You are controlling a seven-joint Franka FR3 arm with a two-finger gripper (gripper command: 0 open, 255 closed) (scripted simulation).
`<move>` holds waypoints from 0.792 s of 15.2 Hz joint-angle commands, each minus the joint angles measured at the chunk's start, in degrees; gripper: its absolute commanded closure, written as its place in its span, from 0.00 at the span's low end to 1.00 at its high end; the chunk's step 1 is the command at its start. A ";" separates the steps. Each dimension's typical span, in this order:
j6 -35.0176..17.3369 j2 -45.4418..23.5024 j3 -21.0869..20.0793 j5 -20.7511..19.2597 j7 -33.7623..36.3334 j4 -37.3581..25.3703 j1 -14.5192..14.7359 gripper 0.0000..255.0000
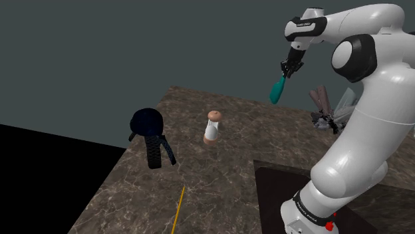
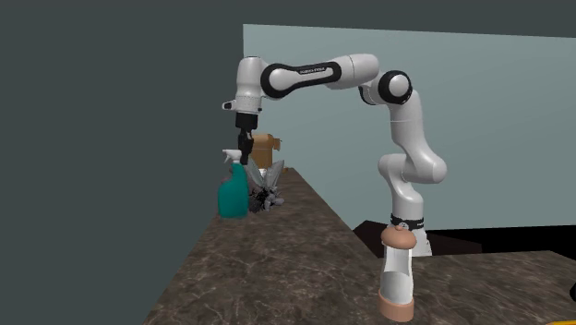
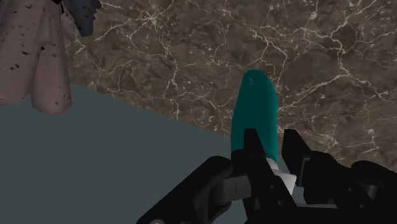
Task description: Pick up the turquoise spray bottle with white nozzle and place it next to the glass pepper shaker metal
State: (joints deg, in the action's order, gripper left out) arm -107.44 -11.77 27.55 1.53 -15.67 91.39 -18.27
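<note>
Taking the shoulder view from its left, a dark strapped bundle (image 1: 151,136) lies on the marbled countertop (image 1: 219,179). Next the pepper shaker (image 1: 213,127) stands upright near the middle, pale-bodied with a brownish cap. Well apart to its right, the teal spray bottle (image 1: 277,90) hangs tilted in the air over the counter's far side. The gripper (image 1: 286,73) pinches it at the neck just under the white nozzle (image 3: 284,175), one black finger on each side, as the wrist view makes plain. So the pick looks done and the carry is the step in hand, I'd say. The next move calls for swinging the bottle toward that view's left, across to the shaker, then lowering it upright onto bare stone just beside the shaker without knocking it over. Farthest right, the arm (image 1: 362,133) rises from its stand, bends high and reaches over with the wrist pointing down, close to a heap of clutter (image 1: 329,110)
</note>
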 commanded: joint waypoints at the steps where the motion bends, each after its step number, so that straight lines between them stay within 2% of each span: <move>1: 1.87 -0.33 0.06 0.18 -0.23 -2.17 -0.21 1.00; 12: 10.93 -1.82 0.29 0.95 -0.97 -12.60 -1.12 1.00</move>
State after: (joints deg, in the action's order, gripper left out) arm -97.45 -13.44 27.82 2.40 -16.56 79.86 -19.28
